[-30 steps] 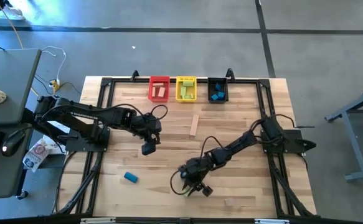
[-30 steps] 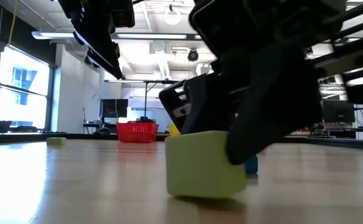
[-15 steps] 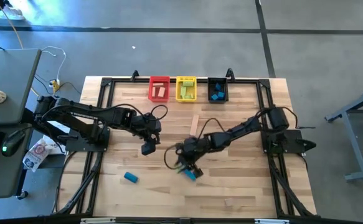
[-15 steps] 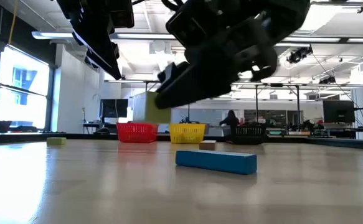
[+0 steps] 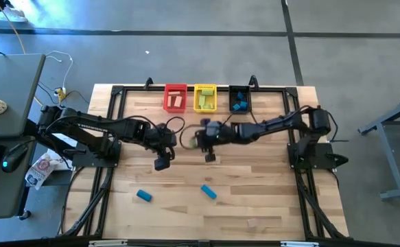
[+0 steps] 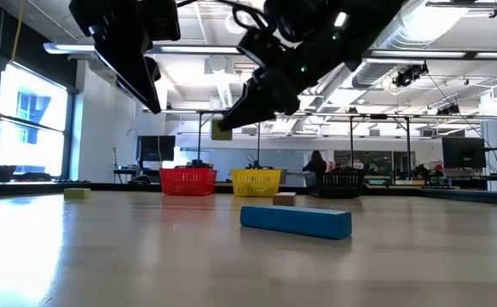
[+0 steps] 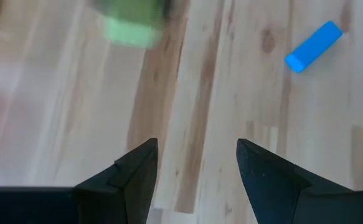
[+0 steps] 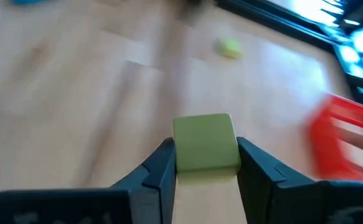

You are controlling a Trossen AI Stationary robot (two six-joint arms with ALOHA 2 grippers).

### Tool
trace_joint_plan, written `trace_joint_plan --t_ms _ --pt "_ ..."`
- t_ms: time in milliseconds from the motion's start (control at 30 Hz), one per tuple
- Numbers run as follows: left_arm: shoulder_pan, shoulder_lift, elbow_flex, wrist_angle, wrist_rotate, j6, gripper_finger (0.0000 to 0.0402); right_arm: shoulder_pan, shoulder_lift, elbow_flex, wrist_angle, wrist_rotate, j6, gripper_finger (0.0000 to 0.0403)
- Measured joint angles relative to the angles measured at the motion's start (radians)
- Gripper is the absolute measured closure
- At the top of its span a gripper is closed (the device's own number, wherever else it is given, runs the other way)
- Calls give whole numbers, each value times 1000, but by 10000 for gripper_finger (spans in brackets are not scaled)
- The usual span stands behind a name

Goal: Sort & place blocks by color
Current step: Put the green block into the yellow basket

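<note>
A light green block sits pinched between the two dark fingers of the right claw, closed on it and carrying it in the air near the centre of the high view, just below the yellow bin; in the low view the same block hangs off the desk in the upper middle of the frame. Two blue bars lie on the lower part of the desk: one below the right claw, seen close up in the low view, the other toward the lower left. A pale wood bar lies under the right claw. Another small green block rests far left in the low view. The left claw hovers left of centre, its fingers spread apart and holding nothing. Along the top edge of the desk stand the red bin, the yellow bin and the black bin, side by side.
</note>
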Motion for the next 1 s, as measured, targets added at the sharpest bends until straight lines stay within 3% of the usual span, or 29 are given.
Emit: trace_joint_plan --t_ms 167,400,600,733,1000 --pt "-22 0 0 -48 -48 0 200 -100 -2 0 0 117 -18 296" --pt "-66 0 0 -91 -62 0 200 -251 -2 0 28 164 -2 296" --pt "-100 0 0 -94 -62 0 200 -366 -2 0 44 146 109 296" --pt "-130 0 0 -122 -50 -25 200 -426 -1 0 47 57 223 296" --pt "-218 0 0 -168 -24 -75 200 -477 38 0 60 31 372 296"
